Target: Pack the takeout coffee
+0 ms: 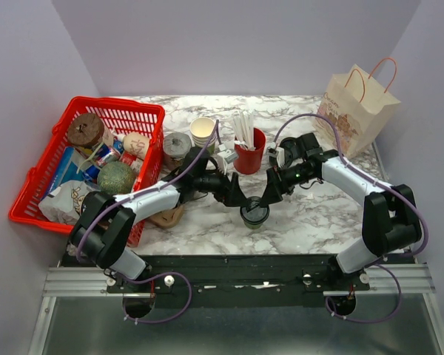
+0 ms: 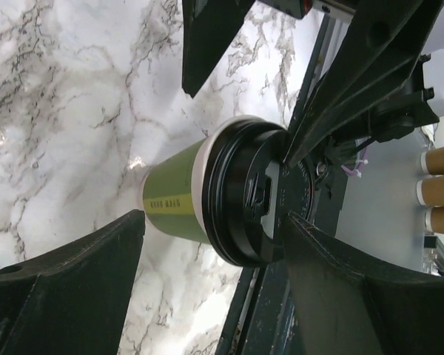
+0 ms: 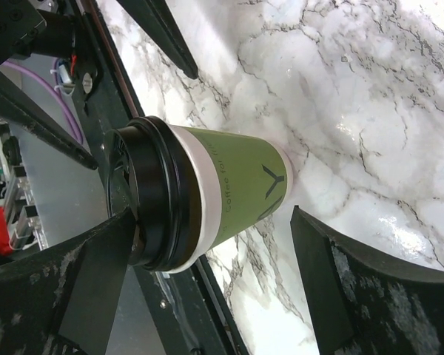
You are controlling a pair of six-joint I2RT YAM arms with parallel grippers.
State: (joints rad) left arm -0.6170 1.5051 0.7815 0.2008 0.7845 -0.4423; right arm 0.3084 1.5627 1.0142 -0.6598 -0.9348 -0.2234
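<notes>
1. Table: glossy white marble pattern with grey veining. The takeout coffee stands on it, toward the near edge and about midway across. All positions below refer to this cup.
2. Red basket, well to the left of the cup: open plastic lattice. Its crowded contents are hard to tell apart, and the left arm covers its near right corner.
3. Paper bag, behind and well to the right of the cup: cream, printed, upright, with orange cord handles.
4. Left gripper, just left of the cup: fingers spread wide with the cup between them, gripping nothing.
5. Right gripper, just right of the cup: spread wide, clamping nothing. One finger lies at the lid rim — contact cannot be confirmed.
6. Red cup, behind the coffee: holds white straws.
7. Stacked paper cups, behind and to the left: cream inside.
8. Takeout coffee: tapered matte olive-green paper wall, pale band under a glossy black round lid. It stands upright — long axis vertical, lid up, base on the marble. From above, the lid hides the body. The printing on the wall is only partly legible.
</notes>
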